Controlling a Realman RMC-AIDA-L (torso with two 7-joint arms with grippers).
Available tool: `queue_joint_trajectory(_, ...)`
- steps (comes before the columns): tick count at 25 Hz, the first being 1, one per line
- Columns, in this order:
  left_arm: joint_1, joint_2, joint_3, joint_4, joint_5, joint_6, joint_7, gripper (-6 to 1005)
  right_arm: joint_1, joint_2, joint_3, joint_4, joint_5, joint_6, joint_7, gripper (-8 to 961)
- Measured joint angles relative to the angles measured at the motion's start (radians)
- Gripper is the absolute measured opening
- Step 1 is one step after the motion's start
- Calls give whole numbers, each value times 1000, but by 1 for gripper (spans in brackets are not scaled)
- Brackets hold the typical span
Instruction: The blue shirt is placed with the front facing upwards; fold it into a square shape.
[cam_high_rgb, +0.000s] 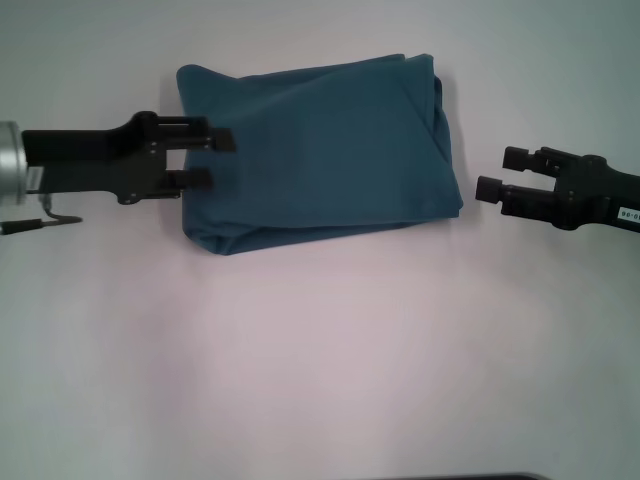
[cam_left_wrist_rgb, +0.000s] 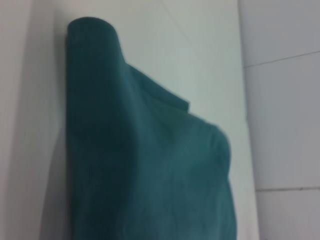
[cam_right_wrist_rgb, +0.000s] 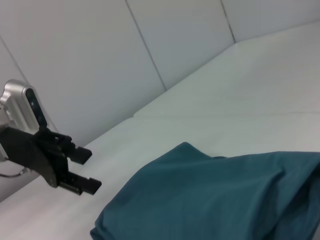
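Note:
The blue shirt (cam_high_rgb: 315, 150) lies folded into a rough rectangle on the white table (cam_high_rgb: 320, 350), with plain teal cloth facing up and no lettering showing. It also fills the left wrist view as the shirt (cam_left_wrist_rgb: 150, 165) and lies low in the right wrist view as the shirt (cam_right_wrist_rgb: 215, 200). My left gripper (cam_high_rgb: 215, 158) hovers at the shirt's left edge, open, with nothing between its fingers. It shows again from across the table as the left gripper (cam_right_wrist_rgb: 91, 170). My right gripper (cam_high_rgb: 497, 171) is open, a short gap off the shirt's right edge.
A grey cable (cam_high_rgb: 40, 222) trails on the table by the left arm. Pale wall panels (cam_right_wrist_rgb: 175, 45) rise behind the table's far edge. A dark edge (cam_high_rgb: 480, 477) shows at the very front of the table.

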Motion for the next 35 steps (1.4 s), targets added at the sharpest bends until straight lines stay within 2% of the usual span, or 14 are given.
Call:
queue_joint_trajectory(4,-30,-1,48,33,34,-17,-7,674,3,3,12,0,-1,1,0,852)
queue_joint_trajectory(10,-24,22,64,42,58,25,-10,674,9,3,11,0,-2,14,0,852)
queue_joint_trajectory(17,-29,13,68,54,162,-29,-39,673,9,3,12,0,-3,22,0,852)
queue_joint_trajectory(28,-24,17,57,62,187,-97,-75,674,5,1,12,0,-3,29,0,852)
queue_joint_trajectory(31,-24,21,53,55,181,-71,-67,674,5,1,12,0,-3,30,0,852)
queue_joint_trajectory(33,-28,30,14,20,178,32,-18,673,5,1,12,0,-2,26,0,852)
queue_joint_trajectory(35,-27,32,-8,0,177,76,4,673,5,0,12,0,0,21,1,852)
